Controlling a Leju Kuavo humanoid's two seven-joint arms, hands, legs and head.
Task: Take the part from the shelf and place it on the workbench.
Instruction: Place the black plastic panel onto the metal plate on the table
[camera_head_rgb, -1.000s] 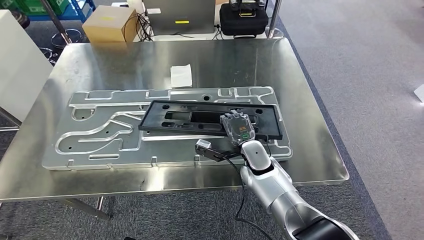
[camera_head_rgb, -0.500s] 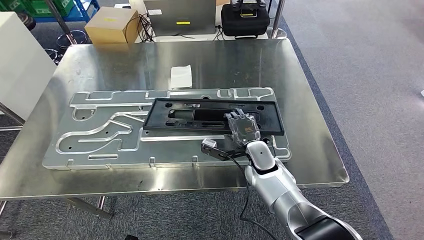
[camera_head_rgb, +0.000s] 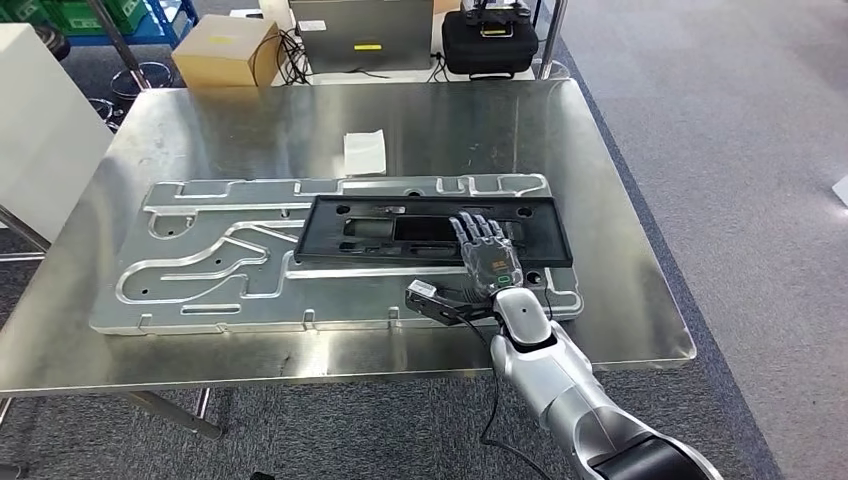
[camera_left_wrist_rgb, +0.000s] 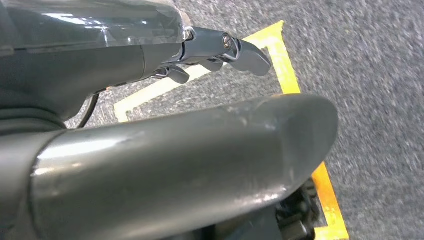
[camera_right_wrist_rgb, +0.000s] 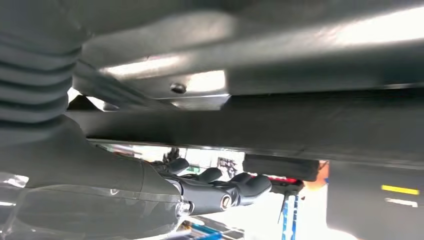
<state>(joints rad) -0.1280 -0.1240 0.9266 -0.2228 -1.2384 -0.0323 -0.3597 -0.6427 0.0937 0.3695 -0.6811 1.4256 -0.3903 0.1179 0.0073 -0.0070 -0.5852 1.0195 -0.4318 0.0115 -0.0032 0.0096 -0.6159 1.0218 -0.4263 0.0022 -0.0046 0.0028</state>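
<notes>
The part, a long black rectangular frame (camera_head_rgb: 545, 240) with cut-outs, lies flat on a grooved aluminium plate (camera_head_rgb: 200, 270) on the steel workbench (camera_head_rgb: 250, 130). My right hand (camera_head_rgb: 487, 255) lies over the frame's near right portion with its fingers stretched out and spread, gripping nothing. In the right wrist view the dark fingers (camera_right_wrist_rgb: 220, 192) are held straight next to the part's black surface (camera_right_wrist_rgb: 300, 125). My left hand (camera_left_wrist_rgb: 215, 50) hangs beside my body over grey carpet, fingers loosely extended and holding nothing.
A white folded sheet (camera_head_rgb: 364, 152) lies on the bench beyond the plate. Behind the bench stand a cardboard box (camera_head_rgb: 225, 50) and a black case (camera_head_rgb: 487, 40). A white cabinet (camera_head_rgb: 40, 130) is at the left. Grey carpet runs along the right side.
My right hand's fingers, curled at the frame's near edge before, have straightened and spread over it. The frame now rests flat on the plate. The camera has shifted slightly.
</notes>
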